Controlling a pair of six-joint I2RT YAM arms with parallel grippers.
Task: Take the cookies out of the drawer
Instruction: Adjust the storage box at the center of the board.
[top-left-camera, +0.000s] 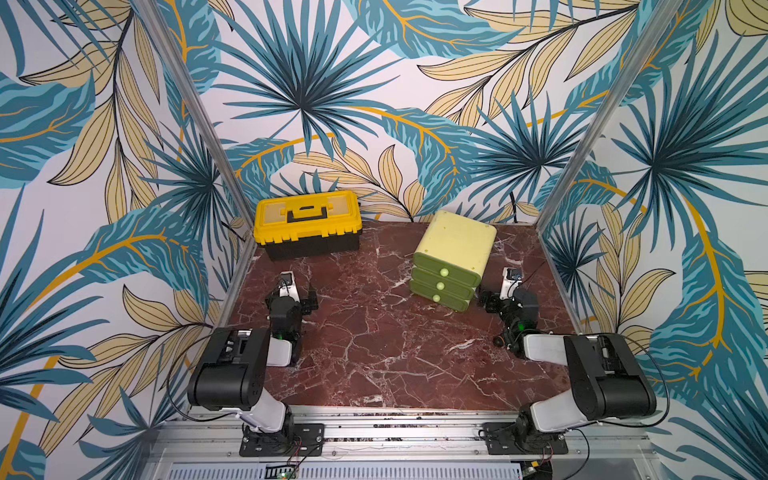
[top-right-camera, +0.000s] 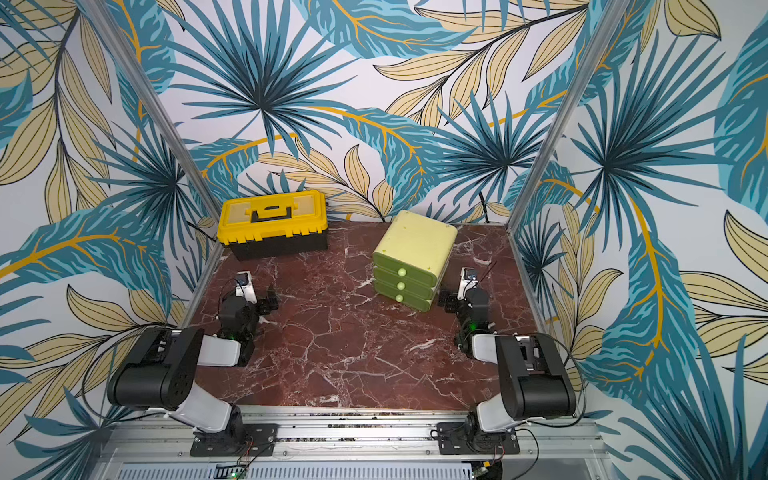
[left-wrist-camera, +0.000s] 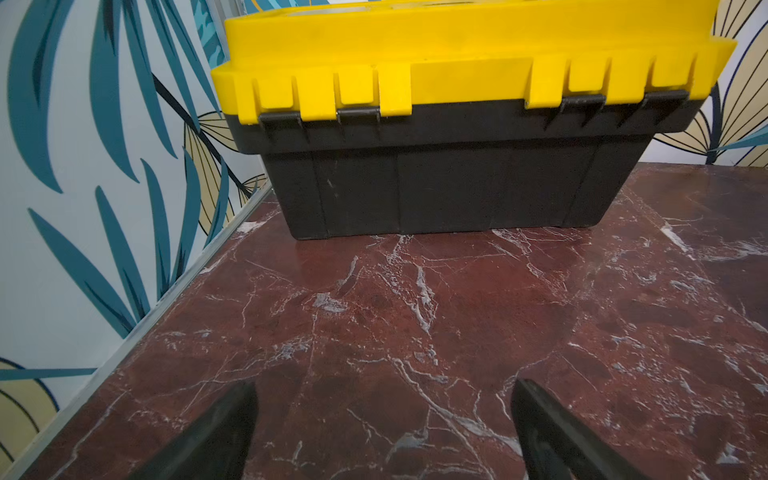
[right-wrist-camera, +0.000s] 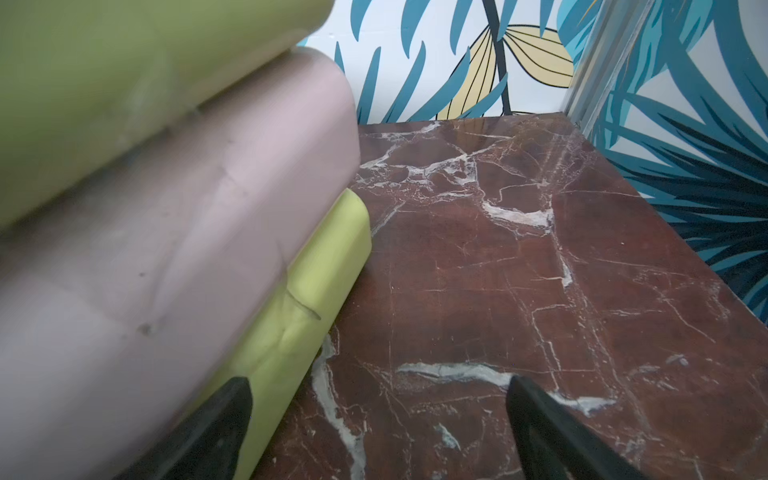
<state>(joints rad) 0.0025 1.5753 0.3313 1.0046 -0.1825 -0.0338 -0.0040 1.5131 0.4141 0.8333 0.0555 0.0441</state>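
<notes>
Both top views show a dark red marble worktop (top-left-camera: 374, 340) with a pale green drawer unit (top-left-camera: 455, 253) standing at the far right, turned a little so its front faces near and left. Its three darker green drawers, each with a round pale knob (top-left-camera: 444, 272), are all pushed in, so the cookies are out of sight. A black toolbox (top-left-camera: 307, 226) with a yellow lid sits shut in the far left corner.

The left gripper (top-left-camera: 309, 298) is low over bare worktop on the near side of the toolbox, apart from it. In the left wrist view its fingers (left-wrist-camera: 216, 436) are spread wide with nothing between them. The right gripper (top-left-camera: 487, 301) is just beside the unit's near right corner. The right wrist view shows its jaws wide and empty, with one finger (right-wrist-camera: 208, 432) close by the unit's bottom edge; I cannot tell if it touches. In a top view, a small black ball (top-left-camera: 497, 341) lies on the worktop near the right arm.
</notes>
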